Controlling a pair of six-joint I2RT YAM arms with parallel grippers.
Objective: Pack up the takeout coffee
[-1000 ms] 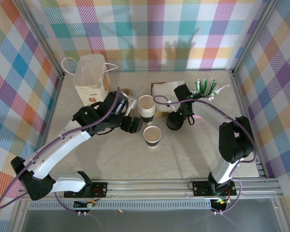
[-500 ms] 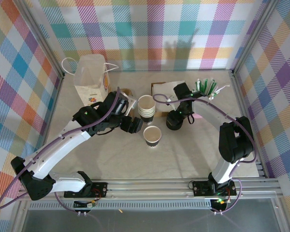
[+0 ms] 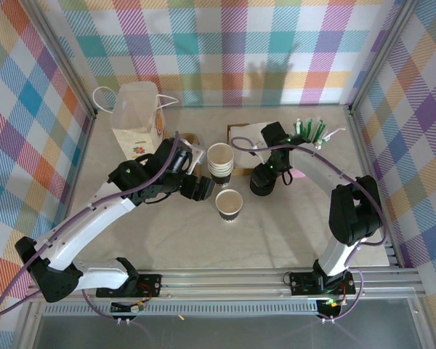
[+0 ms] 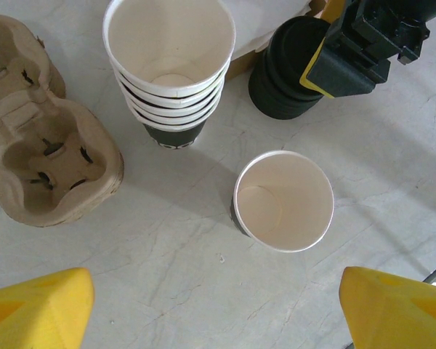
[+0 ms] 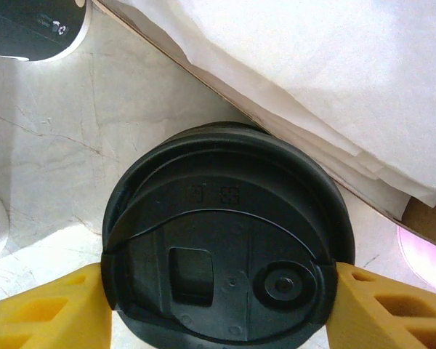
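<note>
Top lid [image 5: 225, 240]: embossed marks, unreadable. Cup [image 4: 283, 201] lidless, upright, long axis vertical, mouth up; lid stack [image 4: 280, 76] at its 2 o'clock. Left hand [image 4: 218, 305] spread wide, empty. Right hand [image 5: 221, 305] pinches top lid.

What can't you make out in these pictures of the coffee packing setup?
- Right wrist view: the top round black plastic lid hides the stack below it, so the count is unknown; whether the right claw grips it is unclear.
- Left wrist view: the lone white paper cup is seen from above, its side almost wholly hidden by its rim.
- Top view: the green items are too small to identify.
</note>
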